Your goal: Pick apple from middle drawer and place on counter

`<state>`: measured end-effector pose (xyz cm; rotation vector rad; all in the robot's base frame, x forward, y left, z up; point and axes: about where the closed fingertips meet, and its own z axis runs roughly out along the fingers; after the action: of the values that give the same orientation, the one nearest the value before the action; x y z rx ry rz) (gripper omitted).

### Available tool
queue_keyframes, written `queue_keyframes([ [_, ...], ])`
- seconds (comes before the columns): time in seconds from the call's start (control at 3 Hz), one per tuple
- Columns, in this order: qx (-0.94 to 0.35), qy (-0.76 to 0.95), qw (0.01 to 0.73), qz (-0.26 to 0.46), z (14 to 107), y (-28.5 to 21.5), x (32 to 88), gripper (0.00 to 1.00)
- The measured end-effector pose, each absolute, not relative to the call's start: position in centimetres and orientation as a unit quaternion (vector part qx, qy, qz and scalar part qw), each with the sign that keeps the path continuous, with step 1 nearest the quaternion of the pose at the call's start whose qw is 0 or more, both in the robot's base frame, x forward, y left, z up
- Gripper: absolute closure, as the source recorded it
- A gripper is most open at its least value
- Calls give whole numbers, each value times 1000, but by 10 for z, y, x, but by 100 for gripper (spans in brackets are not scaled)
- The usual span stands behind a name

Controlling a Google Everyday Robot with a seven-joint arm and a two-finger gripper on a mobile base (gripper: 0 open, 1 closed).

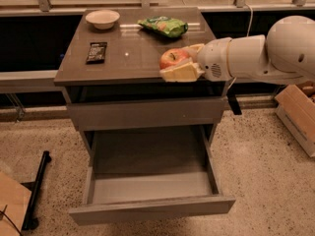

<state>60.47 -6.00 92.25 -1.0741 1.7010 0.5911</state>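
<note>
Counter (123, 58) first: the middle drawer (152, 186) hangs pulled out below it. The gripper (175, 63) is at the counter's front right edge, its 2 fingers clamped on the apple (171, 58). Placing step, I'd say. The apple's maybe just above the counter, hard to tell. Next move calls for lowering it, then letting go.

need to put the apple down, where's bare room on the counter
Bare patch in the middle of the counter, between the dark packet and the apple, which the gripper holds in its fingers over the front right. Back edge is crowded: bowl and green snack bag.
</note>
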Motion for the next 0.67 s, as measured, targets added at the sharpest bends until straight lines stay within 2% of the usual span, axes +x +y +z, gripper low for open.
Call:
queue_keyframes([
  [0.67, -398, 722, 530, 198, 921, -76, 676, 100],
])
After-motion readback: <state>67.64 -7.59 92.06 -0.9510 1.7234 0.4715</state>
